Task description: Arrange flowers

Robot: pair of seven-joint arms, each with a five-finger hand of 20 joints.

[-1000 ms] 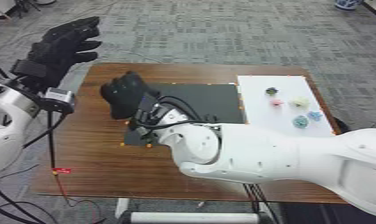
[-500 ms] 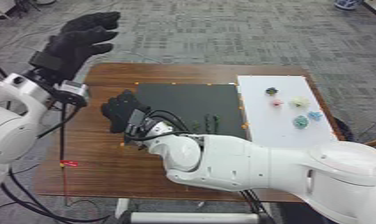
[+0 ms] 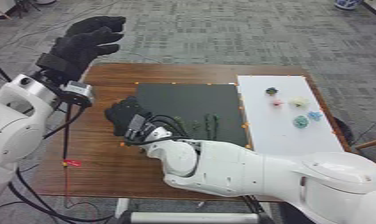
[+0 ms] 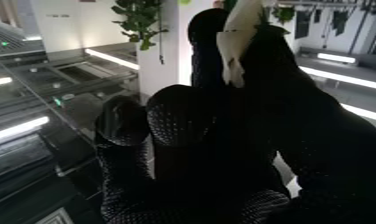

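Right hand (image 3: pixel 126 114) drew back at mat's (image 3: pixel 184 102) left, uncovering stems (image 3: pixel 213 126); likely clears flower (image 3: pixel 297 102) placing. Can't tell its grip.

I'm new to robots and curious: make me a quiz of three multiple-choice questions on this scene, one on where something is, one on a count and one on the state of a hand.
1. Where do the thin green stems lie?
A. On the grey carpet
B. On the flat black mat
C. In a glass vase

2. How many small flower heads lie on the white rectangular sheet?
A. Two
B. Nine
C. Five

3. How is the robot's left hand, in its black fabric glove?
A. Open and raised
B. Curled round a flower
C. Pressed flat on the sheet

Key:
1. B: the head view shows the stems on the mat's dark surface.
2. C: one dark, one pink, one cream, one teal and one blue.
3. A: its fingers extend in the air, with nothing in them.
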